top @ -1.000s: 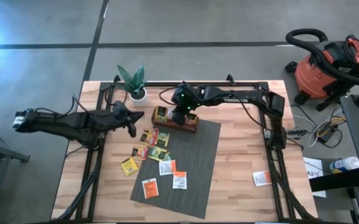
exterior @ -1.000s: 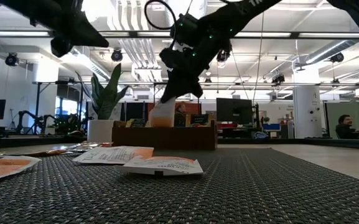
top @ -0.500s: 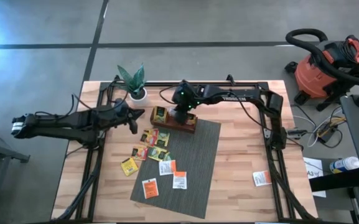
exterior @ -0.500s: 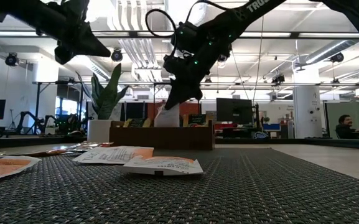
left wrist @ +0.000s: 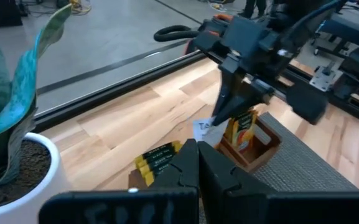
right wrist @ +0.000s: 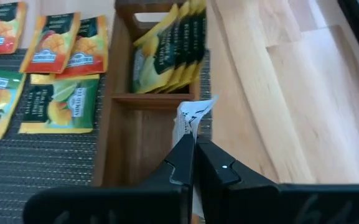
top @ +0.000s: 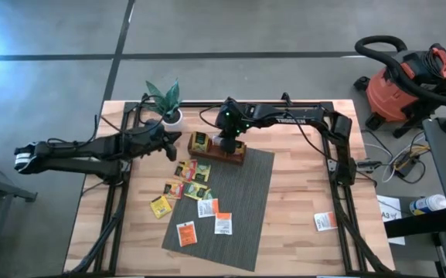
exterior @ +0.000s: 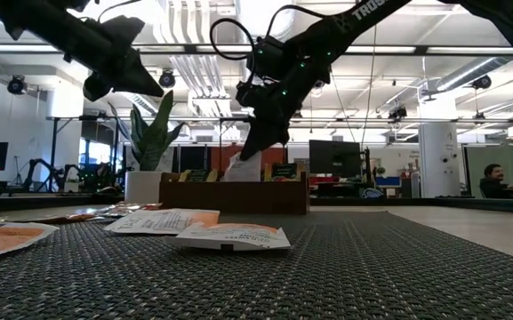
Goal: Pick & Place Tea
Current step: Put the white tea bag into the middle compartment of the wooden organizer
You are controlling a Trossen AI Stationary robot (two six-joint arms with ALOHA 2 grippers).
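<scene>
A white tea sachet (right wrist: pixel 190 118) is gripped by the right pincer (right wrist: pixel 193 149) over the wooden tray (right wrist: pixel 120 134) for dropping in; the left pincer (left wrist: pixel 198 163) is clenched empty

White block lettering runs along the right arm's upper link (top: pixel 292 119); in the low view only the letters "TROSS" show at the top edge (exterior: pixel 376 9), and in the high view the word reads "TROSSEN". The sachets (right wrist: pixel 48 42) lying on the mat beside the right jaws carry a blue brand band and printed lines, but none can be made out. The yellow sachets (right wrist: pixel 170 53) standing in the tray compartment just ahead of those jaws bear dark labels whose wording is also illegible.
</scene>
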